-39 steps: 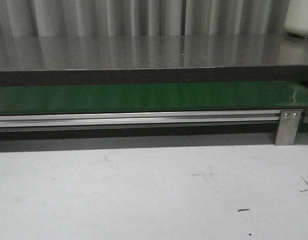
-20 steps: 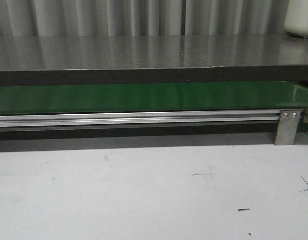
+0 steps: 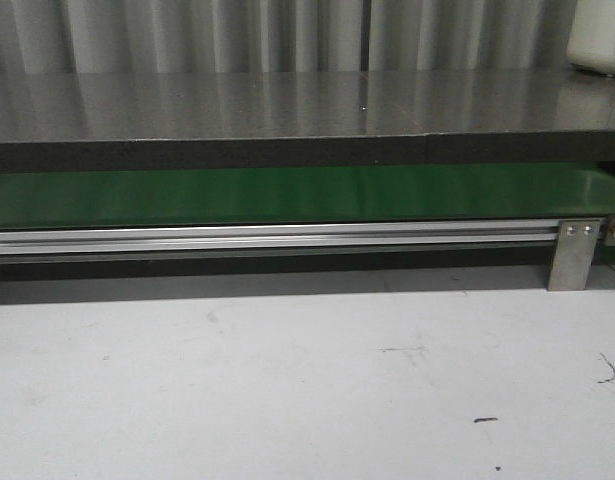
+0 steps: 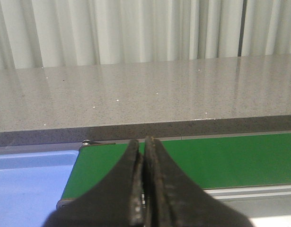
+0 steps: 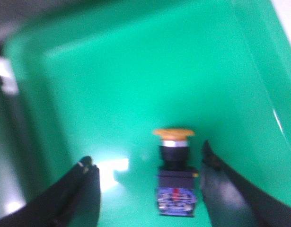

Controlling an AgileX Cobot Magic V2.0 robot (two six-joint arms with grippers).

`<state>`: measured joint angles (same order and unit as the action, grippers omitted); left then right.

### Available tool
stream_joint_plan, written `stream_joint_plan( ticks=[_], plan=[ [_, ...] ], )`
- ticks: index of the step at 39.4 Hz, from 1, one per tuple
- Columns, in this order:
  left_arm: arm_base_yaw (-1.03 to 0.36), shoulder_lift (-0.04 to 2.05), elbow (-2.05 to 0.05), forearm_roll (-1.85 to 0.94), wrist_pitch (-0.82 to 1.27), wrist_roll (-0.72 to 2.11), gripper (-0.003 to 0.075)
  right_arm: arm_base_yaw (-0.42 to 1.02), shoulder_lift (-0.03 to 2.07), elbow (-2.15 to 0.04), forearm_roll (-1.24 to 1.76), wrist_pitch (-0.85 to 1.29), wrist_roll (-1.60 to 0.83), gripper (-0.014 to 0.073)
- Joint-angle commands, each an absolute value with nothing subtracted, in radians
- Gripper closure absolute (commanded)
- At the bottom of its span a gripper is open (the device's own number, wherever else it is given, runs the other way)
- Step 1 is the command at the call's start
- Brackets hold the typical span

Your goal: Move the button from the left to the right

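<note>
Nothing has shifted in the front view over the last second: same green belt, same aluminium rail under it, same grey counter behind, and neither arm shows up there.

So the button only turns up in the right wrist view. It's lying on its side in a green bin, orange cap pointing away from the camera, black body and the terminal end nearer to it. It sits between the fingers of the right gripper, closer to one finger than the other, and I can't see either one touching it. Those fingers are spread wide apart, one on each side of the button. That picture is pretty blurry, so finer detail on the button is a no-go.

Over on the other side, the left gripper has its fingers pressed together with nothing between them. Past the fingertips is the green belt, then the speckled grey counter, then pale curtains. Off to one side of the fingers there's a blue tray butting up against the belt's end.
</note>
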<state>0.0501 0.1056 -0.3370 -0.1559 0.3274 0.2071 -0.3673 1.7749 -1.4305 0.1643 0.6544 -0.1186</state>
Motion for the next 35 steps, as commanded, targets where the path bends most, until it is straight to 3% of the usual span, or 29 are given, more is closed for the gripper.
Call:
stream_joint_plan(
  ticks=[1, 7, 14, 35],
  plan=[
    [0.046, 0.117, -0.361, -0.169, 0.246, 0.203, 0.0741, -0.305, 1.644, -1.466, 0.167, 0.634, -0.128, 0.0251],
    [0.046, 0.117, -0.361, -0.169, 0.246, 0.203, 0.0741, -0.178, 1.539, -1.465, 0.167, 0.646, -0.128, 0.0486],
    [0.046, 0.117, -0.361, -0.169, 0.246, 0.203, 0.0741, -0.035, 1.427, -1.411, 0.168, 0.631, -0.128, 0.0620],
    [0.046, 0.117, -0.361, -0.169, 0.246, 0.203, 0.0741, 0.276, 0.903, -0.801, 0.168, 0.324, -0.132, 0.0653]
  ],
)
